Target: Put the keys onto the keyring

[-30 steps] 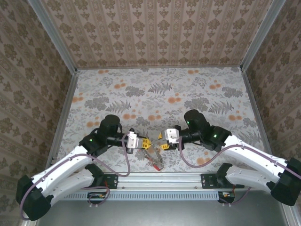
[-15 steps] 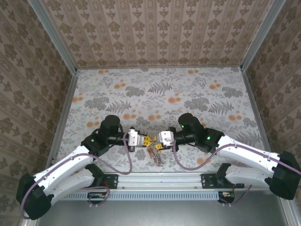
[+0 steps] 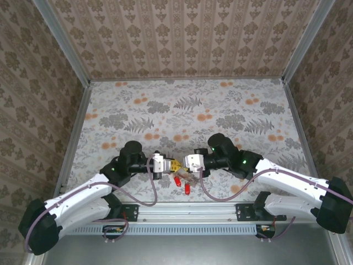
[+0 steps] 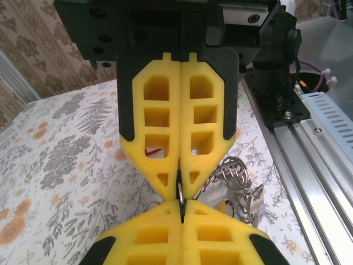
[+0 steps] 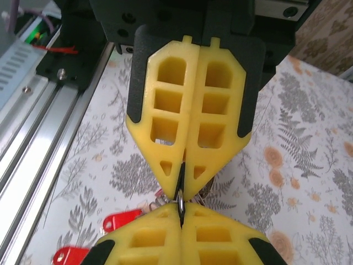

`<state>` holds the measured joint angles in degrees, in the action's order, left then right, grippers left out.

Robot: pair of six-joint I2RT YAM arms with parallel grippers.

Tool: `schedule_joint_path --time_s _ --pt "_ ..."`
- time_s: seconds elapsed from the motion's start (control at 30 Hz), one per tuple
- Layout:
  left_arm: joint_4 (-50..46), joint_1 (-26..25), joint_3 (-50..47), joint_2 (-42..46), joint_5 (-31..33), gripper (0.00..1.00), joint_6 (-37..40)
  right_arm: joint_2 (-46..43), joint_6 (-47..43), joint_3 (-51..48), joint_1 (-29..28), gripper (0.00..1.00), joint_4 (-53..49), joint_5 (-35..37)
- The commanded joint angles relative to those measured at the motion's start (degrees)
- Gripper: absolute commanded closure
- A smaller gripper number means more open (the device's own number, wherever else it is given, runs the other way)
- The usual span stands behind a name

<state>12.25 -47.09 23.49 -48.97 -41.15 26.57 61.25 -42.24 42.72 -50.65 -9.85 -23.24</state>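
Observation:
My two grippers meet tip to tip over the floral table, near its front edge. The left gripper (image 3: 175, 164) (image 4: 182, 203) is shut on the thin grey keyring (image 4: 180, 190), which shows edge-on between its yellow pads. From the opposite side, the right gripper (image 3: 185, 166) (image 5: 181, 208) is shut on the same keyring (image 5: 180, 199). Small coiled rings (image 4: 238, 175) and a silver key (image 4: 255, 201) hang beside the tips. Two red-headed keys (image 3: 177, 180) (image 3: 187, 189) dangle or lie just below; they appear as red tags (image 5: 121, 221) in the right wrist view.
An aluminium rail (image 3: 187, 208) runs along the near table edge, close in front of the keys. Patterned walls with metal corner posts (image 3: 63, 41) enclose the floral table (image 3: 220, 105), which has open room toward the back.
The right gripper has moved left to meet the left gripper and has shut on the ring. The bunch of keys has shifted slightly, and the red ones now hang apart.

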Motion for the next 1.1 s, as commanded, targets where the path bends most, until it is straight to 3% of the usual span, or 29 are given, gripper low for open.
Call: schedule_joint_path --time_s 0.0,0.07,0.23,0.33,0.43,0.63,0.9,1.07 --pt "5.8 -0.7 -1.3 -0.3 3.9 1.00 -2.7 0.1 -5.3 5.3 -0.4 1.00 -9.7 4.6" --pt "6.1 -0.9 -1.6 -0.5 3.9 0.90 -2.9 0.3 -6.5 6.8 -0.5 1.00 -12.6 7.8" --pt "3.4 -0.8 -2.2 0.9 6.0 0.52 -1.6 2.0 -9.8 9.9 -0.5 1.00 -18.5 10.0" --pt "1.1 -0.7 -2.8 2.9 7.8 0.50 -0.1 2.5 -10.9 11.0 -0.4 1.00 -19.5 9.4" --pt "0.5 -0.7 -3.9 4.5 10.5 0.41 1.5 3.9 -13.6 13.5 -0.6 1.00 -24.5 9.9" --pt "-6.9 -0.8 -0.8 -0.5 11.2 0.44 8.8 5.2 -19.3 17.4 -0.6 1.00 -30.3 8.3" --pt "-5.2 -0.2 3.2 -8.9 11.3 0.47 13.4 7.9 -22.9 20.9 -0.6 1.00 -34.7 5.7" --pt "-4.8 1.0 5.2 -10.8 7.5 0.49 14.8 8.7 -23.2 22.0 -0.6 1.00 -36.0 4.0"
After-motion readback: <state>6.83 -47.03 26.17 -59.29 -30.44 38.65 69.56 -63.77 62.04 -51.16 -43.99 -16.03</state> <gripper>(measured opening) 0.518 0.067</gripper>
